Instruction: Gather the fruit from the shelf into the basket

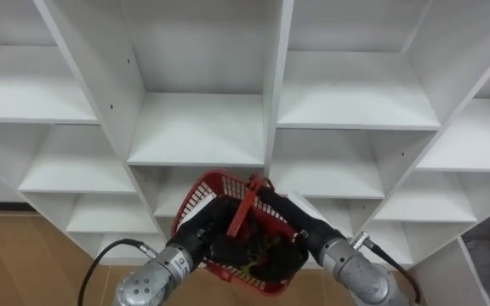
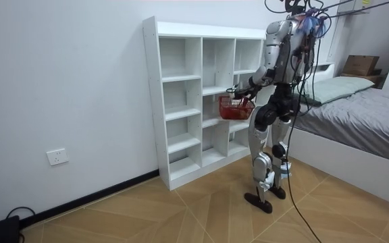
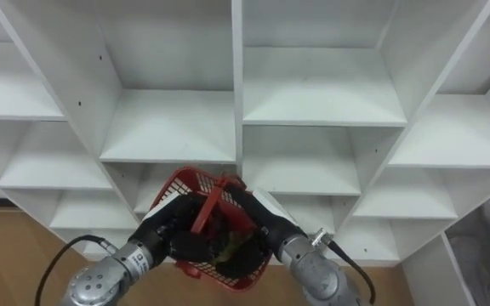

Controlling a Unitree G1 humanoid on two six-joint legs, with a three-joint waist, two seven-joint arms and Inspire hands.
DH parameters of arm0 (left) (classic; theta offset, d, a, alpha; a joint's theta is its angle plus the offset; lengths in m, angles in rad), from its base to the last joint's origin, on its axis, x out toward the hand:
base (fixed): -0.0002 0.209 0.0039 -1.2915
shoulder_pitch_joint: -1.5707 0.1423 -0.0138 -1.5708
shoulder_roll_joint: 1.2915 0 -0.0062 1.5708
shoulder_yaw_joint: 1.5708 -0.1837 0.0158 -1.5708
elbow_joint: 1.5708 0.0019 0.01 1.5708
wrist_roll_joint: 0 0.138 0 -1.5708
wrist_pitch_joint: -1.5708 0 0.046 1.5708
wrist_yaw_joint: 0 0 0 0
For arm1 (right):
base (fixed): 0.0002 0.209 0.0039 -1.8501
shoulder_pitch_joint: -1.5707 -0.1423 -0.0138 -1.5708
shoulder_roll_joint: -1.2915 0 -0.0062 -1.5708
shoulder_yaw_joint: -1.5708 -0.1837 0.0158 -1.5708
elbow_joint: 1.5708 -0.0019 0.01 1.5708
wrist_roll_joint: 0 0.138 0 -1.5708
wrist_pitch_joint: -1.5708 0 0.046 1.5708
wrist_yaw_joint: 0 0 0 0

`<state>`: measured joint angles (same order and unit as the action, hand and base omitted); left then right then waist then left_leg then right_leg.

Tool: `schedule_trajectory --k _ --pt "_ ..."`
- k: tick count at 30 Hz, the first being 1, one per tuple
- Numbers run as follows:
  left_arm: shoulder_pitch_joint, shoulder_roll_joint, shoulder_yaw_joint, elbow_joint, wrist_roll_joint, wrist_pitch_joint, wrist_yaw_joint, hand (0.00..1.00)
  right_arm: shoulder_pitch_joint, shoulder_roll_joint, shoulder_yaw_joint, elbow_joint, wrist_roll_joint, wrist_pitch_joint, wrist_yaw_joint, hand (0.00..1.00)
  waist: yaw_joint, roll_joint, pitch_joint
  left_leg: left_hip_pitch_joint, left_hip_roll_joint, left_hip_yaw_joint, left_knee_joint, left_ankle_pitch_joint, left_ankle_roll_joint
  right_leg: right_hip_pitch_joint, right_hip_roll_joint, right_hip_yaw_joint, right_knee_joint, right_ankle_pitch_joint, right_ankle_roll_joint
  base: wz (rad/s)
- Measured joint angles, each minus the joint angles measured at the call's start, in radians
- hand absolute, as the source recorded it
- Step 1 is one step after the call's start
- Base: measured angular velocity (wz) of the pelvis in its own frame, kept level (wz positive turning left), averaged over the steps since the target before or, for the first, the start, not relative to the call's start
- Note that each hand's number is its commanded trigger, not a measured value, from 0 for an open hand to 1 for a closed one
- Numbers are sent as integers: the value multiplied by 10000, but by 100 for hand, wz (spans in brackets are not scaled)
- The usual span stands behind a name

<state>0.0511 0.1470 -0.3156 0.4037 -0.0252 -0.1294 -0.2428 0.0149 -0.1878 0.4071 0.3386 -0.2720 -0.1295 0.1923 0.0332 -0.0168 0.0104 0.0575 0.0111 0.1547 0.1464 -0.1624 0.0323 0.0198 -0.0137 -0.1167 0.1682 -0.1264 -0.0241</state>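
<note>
The shelf unit [image 2: 152, 101] is standing open-fronted before the robot, and its bare upper and middle compartments are offering a hand free passage. Upright dividers [image 1: 275, 85] and shelf boards [image 1: 198, 136] are bounding each opening. The red basket [image 1: 196, 197], clasped by the left hand [image 1: 207, 238], is blocking the low middle openings. The bed [image 2: 356, 118] is standing close behind the robot, while bare floor [image 2: 147, 209] is lying open on the room view's left.

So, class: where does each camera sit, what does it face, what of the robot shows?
Left eye view: on the head, looking down at shelf unit and red basket; left robot hand, right robot hand show.
Right eye view: beside it, same scene.
Room view: across the room, seeing the whole robot.
All share the basket.
</note>
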Motion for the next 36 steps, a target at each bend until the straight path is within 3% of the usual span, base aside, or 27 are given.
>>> schedule_trajectory --k 8,13,20,26,32,33,36 --pt "397 46 193 15 -19 0 204 100 282 -72 -418 -1036 181 237 500 0 23 -6 -18 35 -2 63 -16 0 0 -8 4 52 5 -2 5 -1" --pt "360 -11 395 597 -21 3 358 100 411 -64 -476 -1124 1522 496 936 0 1 -72 -4 41 0 62 -30 0 0 -7 12 82 -2 -5 7 0" --pt "307 -16 482 1649 1 168 561 100 657 -91 -516 -1135 1823 810 1209 0 -10 -186 15 50 -7 73 -52 -7 -3 -13 27 114 -11 -12 14 0" --pt "324 16 1348 2520 297 270 1044 100 893 19 -1584 -1282 1949 767 1011 0 -64 -177 6 80 1 74 -52 -9 -5 30 23 92 -13 -11 13 0" --pt "1168 83 1830 2884 1168 467 1522 100 1526 23 -2462 -1572 2550 687 454 0 -162 -173 -2 87 -2 71 -85 -26 -7 -26 40 101 -73 -13 18 0" --pt "1354 74 2031 2881 1163 466 1577 100 1794 23 -2613 -1554 2744 556 341 0 -173 -184 -54 88 1 70 -107 -26 -7 -14 36 97 -154 -10 18 3" --pt "1626 99 2470 2889 1162 466 1995 100 2334 23 -2945 -1492 3013 513 -107 0 -224 -175 -92 84 3 61 -121 -28 -9 12 35 79 -149 -10 18 0"
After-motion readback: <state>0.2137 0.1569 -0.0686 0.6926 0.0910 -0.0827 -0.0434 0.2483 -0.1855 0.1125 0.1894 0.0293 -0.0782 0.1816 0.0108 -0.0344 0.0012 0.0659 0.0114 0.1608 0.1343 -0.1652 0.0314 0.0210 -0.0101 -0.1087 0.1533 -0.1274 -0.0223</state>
